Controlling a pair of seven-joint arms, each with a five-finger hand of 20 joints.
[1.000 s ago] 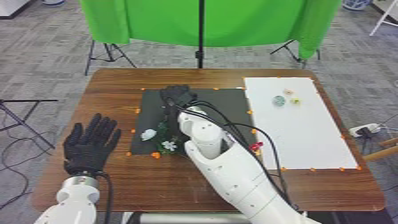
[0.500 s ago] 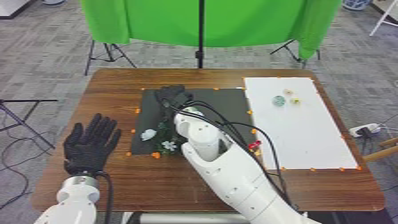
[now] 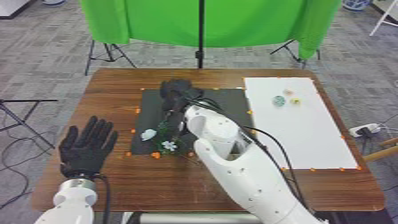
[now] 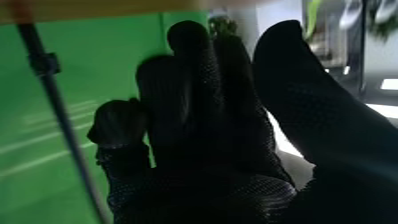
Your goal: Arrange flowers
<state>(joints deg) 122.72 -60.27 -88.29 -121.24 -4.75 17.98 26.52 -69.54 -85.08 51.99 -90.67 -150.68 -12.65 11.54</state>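
Observation:
My right hand (image 3: 177,92) is over the upper part of the dark mat (image 3: 229,100) in the head view. In the right wrist view the same hand (image 4: 200,170) is partly open, fingers bent and thumb apart, and I cannot see whether it holds anything. A white flower (image 3: 148,134) and a second white bloom (image 3: 169,145) lie among green leaves (image 3: 163,129) on the mat's lower left, beside a dark, long shape (image 3: 175,125) that I cannot identify. Left of the mat, my left hand (image 3: 84,155) hovers open with straight fingers.
On the white sheet (image 3: 298,135) at the right are a blue-green item (image 3: 279,101), a yellow one (image 3: 296,101) and a small pinkish one (image 3: 288,92). Orange pieces (image 3: 155,155) dot the mat's edges. My right arm crosses the table between mat and sheet.
The right hand has moved slightly away from me and turned, while its forearm has swung right, covering the red item seen before. The left hand has barely moved.

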